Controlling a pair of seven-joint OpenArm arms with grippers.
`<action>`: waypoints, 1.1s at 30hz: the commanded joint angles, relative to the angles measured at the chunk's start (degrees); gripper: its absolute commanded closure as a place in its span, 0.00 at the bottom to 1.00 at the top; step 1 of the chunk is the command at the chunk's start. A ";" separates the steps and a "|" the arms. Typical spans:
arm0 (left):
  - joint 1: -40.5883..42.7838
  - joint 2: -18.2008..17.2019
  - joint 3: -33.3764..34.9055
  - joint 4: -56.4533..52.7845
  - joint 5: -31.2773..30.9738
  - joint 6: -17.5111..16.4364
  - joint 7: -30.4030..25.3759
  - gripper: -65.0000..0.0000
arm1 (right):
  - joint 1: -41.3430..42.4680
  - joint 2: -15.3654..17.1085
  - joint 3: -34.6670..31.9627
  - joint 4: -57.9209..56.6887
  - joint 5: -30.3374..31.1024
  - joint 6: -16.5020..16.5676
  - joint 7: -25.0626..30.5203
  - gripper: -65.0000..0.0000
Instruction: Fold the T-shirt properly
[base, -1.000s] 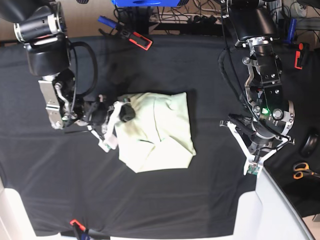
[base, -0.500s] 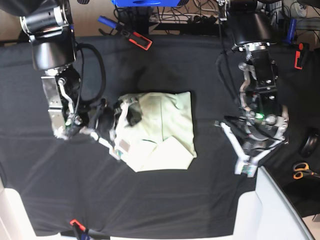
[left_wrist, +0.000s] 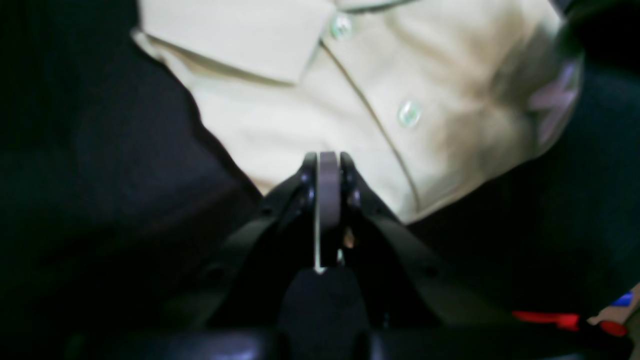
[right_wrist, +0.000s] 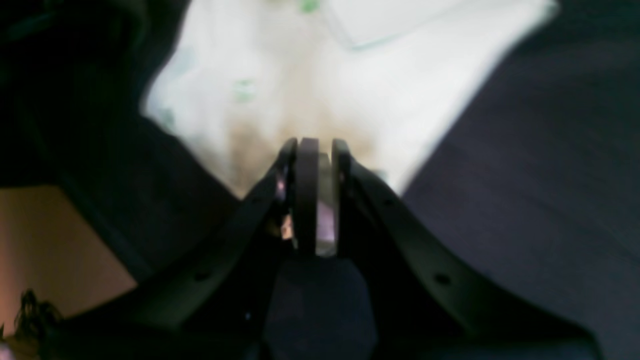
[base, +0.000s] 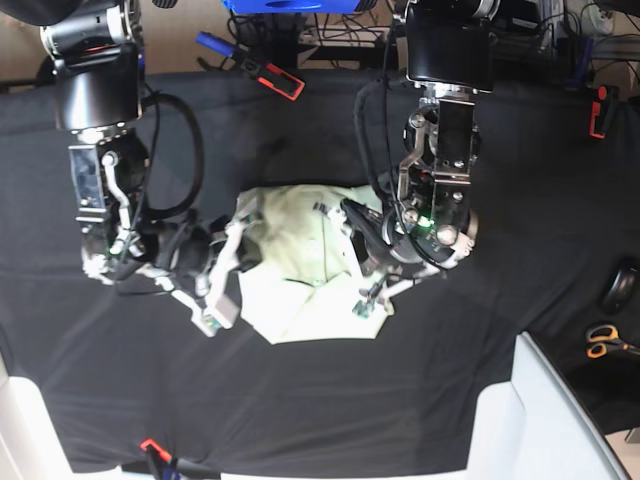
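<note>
The pale mint T-shirt (base: 300, 270) lies folded into a rough square at the middle of the black-covered table (base: 520, 200). My left gripper (base: 363, 304) hangs over the shirt's right lower edge. In the left wrist view this gripper (left_wrist: 327, 161) is shut with nothing between its fingers, and the T-shirt (left_wrist: 300, 100) beyond it shows a placket with two buttons. My right gripper (base: 216, 316) sits just off the shirt's left lower edge. In the right wrist view that gripper (right_wrist: 315, 146) is shut, with the blurred T-shirt (right_wrist: 350, 75) right behind its tips.
A red and black clamp (base: 281, 81) lies at the table's back edge. Scissors (base: 603, 340) and a dark rounded object (base: 620, 288) lie at the far right. A white bin (base: 560, 420) stands at the front right corner.
My left arm swung from the table's right side across to the shirt's right edge. My right gripper rose a little at the shirt's left edge.
</note>
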 joint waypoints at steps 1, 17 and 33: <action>0.10 -0.25 0.40 0.31 -0.11 0.13 -1.27 1.00 | 0.86 0.54 0.33 0.84 1.03 0.40 0.96 0.93; 5.02 -6.75 1.10 -0.57 -0.11 0.13 -2.06 1.00 | -0.64 2.03 1.91 0.93 0.95 0.66 1.22 0.93; 25.06 -18.18 -2.33 21.85 -0.11 0.13 -19.03 1.00 | -25.43 10.82 1.91 22.91 -19.27 0.49 25.49 0.93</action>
